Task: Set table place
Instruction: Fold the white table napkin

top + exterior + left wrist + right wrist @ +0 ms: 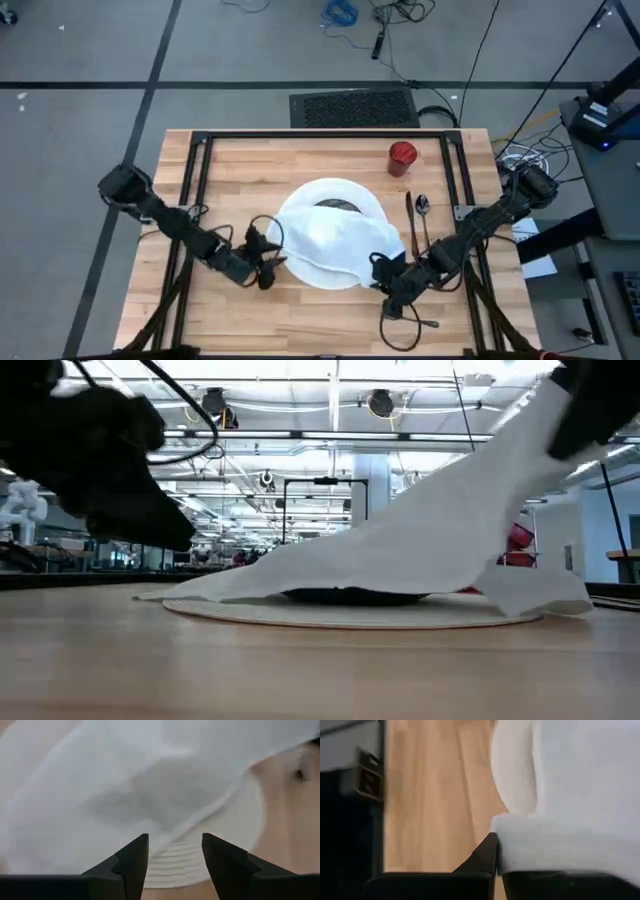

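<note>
Pale wooden desk (330,310) is seen from above with black rails across it. At the left, the left hand (272,250) is held just beside the rim of the white plate (300,262), fingers parted and empty. At centre, the white napkin (340,240) is draped over the plate and over a dark bowl (338,204) seen at its far edge. The napkin's corner is pinched in the closed right hand (385,270) and lifted. Farther right, a knife (409,222) and spoon (423,215) lie side by side; a red cup (402,155) stands beyond them.
</note>
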You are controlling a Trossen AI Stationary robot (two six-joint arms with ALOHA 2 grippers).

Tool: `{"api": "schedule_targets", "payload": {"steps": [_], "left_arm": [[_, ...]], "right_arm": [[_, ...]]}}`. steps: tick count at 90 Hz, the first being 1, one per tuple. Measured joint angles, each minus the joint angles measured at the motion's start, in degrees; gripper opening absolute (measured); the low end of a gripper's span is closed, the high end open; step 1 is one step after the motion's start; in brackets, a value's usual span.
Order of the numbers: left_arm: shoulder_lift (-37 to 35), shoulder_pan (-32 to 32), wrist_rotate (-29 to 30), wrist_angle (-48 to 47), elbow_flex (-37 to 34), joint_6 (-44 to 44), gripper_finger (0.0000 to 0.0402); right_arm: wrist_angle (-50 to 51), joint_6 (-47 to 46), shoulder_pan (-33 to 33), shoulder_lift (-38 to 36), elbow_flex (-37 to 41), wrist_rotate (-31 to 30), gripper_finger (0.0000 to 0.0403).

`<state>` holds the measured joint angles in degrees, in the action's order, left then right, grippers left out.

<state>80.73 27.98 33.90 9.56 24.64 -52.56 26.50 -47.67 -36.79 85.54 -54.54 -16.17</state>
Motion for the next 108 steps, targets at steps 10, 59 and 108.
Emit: {"api": "schedule_targets", "payload": {"steps": [10,59,108], "left_arm": [[-2.93,-8.05,-8.89,-9.36,0.0,-4.31,0.0171],[-13.14,-30.98,-31.4,-22.88,-0.95,7.98,0.0172],[-6.24,-36.1,-42.21,-5.28,-5.75,5.21,0.0192]], "right_arm": [[1.46,-1.22,-0.07,0.0,0.0,-0.47,0.0],[0.85,0.34,-0.07,0.0,0.0,-3.22,0.0],[-1.69,3.33,-0.07,0.0,0.0,-4.53,0.0]]}}
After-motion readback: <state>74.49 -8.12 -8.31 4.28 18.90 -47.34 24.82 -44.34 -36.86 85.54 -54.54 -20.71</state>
